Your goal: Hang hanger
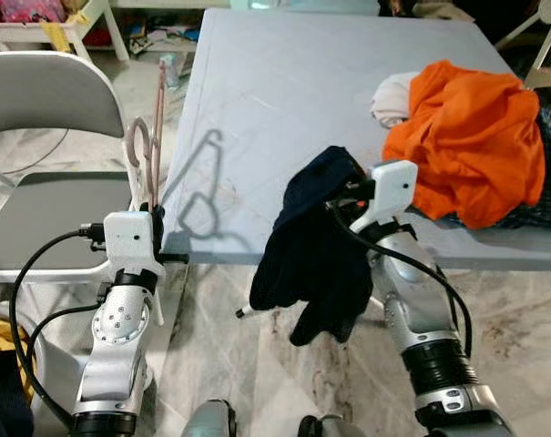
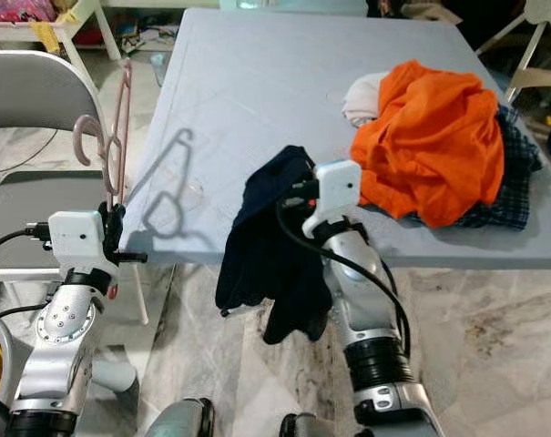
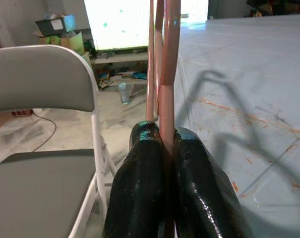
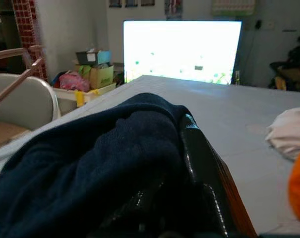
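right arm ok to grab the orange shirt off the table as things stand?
Probably not. The right gripper is already shut on a dark navy garment that drapes over its jaws. The orange shirt lies close beside it on the table, but the jaws aren't free.

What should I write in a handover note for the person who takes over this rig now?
Left gripper: shut on the pink hanger, held upright between the folding chair and the table's left edge.
Right gripper: raised at the table's front edge, draped with the dark navy garment; its fingers are shut on it.
Orange garment lies heaped with other clothes on the table, to the right.
Done: hanger and navy garment are lifted.
Left: the garment is not yet on the hanger; nothing hung.
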{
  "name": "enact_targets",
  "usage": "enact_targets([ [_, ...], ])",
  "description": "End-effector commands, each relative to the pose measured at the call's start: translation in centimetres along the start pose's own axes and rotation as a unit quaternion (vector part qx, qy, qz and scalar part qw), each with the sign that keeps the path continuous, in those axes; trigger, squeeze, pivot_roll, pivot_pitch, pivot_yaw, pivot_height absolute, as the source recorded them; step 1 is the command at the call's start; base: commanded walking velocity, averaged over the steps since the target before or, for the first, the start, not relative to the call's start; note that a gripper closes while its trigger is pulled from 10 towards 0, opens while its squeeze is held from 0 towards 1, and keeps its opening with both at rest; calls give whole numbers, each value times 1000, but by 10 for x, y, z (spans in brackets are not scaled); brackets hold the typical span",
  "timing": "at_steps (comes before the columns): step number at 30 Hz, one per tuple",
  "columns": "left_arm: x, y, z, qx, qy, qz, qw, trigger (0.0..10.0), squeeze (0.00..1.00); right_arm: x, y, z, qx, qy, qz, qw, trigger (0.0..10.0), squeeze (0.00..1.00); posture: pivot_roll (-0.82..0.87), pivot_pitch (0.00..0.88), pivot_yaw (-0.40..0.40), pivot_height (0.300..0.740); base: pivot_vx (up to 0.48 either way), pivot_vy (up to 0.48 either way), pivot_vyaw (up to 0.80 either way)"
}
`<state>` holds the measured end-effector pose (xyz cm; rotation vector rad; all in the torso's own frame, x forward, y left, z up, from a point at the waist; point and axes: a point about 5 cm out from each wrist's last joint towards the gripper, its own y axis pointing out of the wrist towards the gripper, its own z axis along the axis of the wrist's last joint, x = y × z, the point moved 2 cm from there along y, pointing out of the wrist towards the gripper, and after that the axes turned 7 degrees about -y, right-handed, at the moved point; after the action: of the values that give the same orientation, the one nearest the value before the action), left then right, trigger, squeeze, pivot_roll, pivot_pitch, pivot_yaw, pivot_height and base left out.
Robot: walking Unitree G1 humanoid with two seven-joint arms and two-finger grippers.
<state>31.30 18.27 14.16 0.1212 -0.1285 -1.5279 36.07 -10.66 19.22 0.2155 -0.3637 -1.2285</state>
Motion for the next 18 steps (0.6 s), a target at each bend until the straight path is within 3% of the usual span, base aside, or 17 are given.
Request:
enact_targets([
  [1, 5, -2, 0, 2, 3, -12, 1000, 10000, 0, -1, 7, 7, 13, 5, 3, 1000, 10000, 0, 245, 174, -47, 740, 0, 0, 0],
  [8, 5, -5, 1, 5, 6, -10, 1000, 10000, 0, -2, 36, 23, 24, 11, 19, 999, 10000, 0, 272, 182, -62, 740, 0, 0, 0],
  [13, 3, -9, 1, 7, 7, -7, 1000, 10000, 0, 8, 71, 37, 2, 55, 14, 998, 10000, 0, 294, 192, -72, 740, 0, 0, 0],
  [18, 2, -13, 2, 7, 4, -3, 1000, 10000, 0, 24, 100, 60, -18, 60, -2, 998, 10000, 0, 312, 204, -85, 740, 0, 0, 0],
])
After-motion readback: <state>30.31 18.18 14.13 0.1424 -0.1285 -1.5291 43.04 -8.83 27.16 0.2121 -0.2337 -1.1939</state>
